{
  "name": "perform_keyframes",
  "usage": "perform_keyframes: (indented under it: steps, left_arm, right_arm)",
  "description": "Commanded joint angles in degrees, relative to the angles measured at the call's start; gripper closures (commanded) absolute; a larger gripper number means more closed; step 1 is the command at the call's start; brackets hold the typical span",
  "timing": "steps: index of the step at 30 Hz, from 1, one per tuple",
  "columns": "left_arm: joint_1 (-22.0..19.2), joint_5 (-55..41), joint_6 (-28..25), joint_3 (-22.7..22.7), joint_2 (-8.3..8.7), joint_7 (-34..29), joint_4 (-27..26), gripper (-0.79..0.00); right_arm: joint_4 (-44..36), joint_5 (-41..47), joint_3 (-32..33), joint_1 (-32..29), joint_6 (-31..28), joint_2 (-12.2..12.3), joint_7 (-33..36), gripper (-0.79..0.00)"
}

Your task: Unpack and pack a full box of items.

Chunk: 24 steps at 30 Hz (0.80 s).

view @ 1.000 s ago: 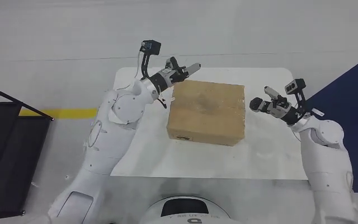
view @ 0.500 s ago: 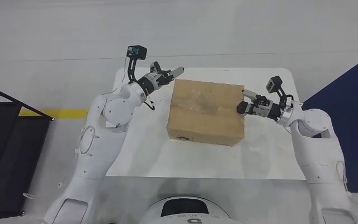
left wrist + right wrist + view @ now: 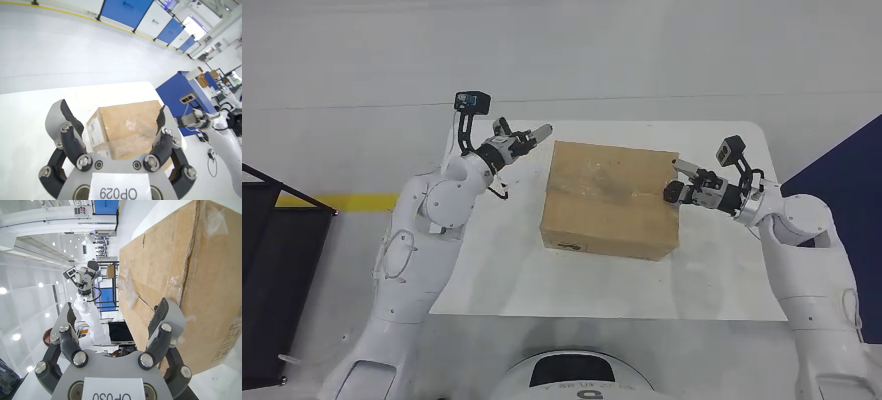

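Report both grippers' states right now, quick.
Left gripper: open, holding nothing, near the cardboard box at its far left corner.
Right gripper: open, holding nothing, at the box's right edge.

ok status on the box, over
Left gripper open, apart from the box. Right gripper open at its top edge. Flaps shut. Clear tape on the seam.

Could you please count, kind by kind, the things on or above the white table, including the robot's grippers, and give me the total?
Cardboard box: 1
Grippers: 2, the left gripper and the right gripper, both open
Total: 3
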Motion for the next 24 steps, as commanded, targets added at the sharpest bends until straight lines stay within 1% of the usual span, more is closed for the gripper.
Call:
perform_keyframes:
  steps: [1,5,8,10,13,17,24]
  left_arm:
    - [0.58,1.19,-2.02,-0.59,0.34,-0.45,2.12,-0.785]
    - [1.50,5.40,-3.52,-0.79,0.87,-0.20,6.52,-0.785]
    - [1.64,7.89,-5.22,0.49,1.01,-0.27,8.60,-0.785]
    - [1.37,10.25,-7.52,2.42,1.07,-1.58,9.11,-0.785]
    - [0.82,10.36,-9.46,4.21,0.96,-1.63,9.58,-0.785]
    - [-0.27,11.55,-9.98,5.95,0.85,-1.60,10.33,-0.785]
    - [-1.41,14.26,-10.07,7.52,0.96,-2.66,10.71,-0.785]
  right_arm:
    - [0.00,0.00,0.00,0.00,0.00,0.00,0.00,-0.785]
    - [0.00,0.00,0.00,0.00,0.00,0.00,0.00,-0.785]
    - [0.00,0.00,0.00,0.00,0.00,0.00,0.00,-0.785]
    - [0.00,0.00,0.00,0.00,0.00,0.00,0.00,-0.785]
    - [0.00,0.00,0.00,0.00,0.00,0.00,0.00,-0.785]
    - [0.00,0.00,0.00,0.00,0.00,0.00,0.00,-0.785]
    - [0.00,0.00,0.00,0.00,0.00,0.00,0.00,-0.785]
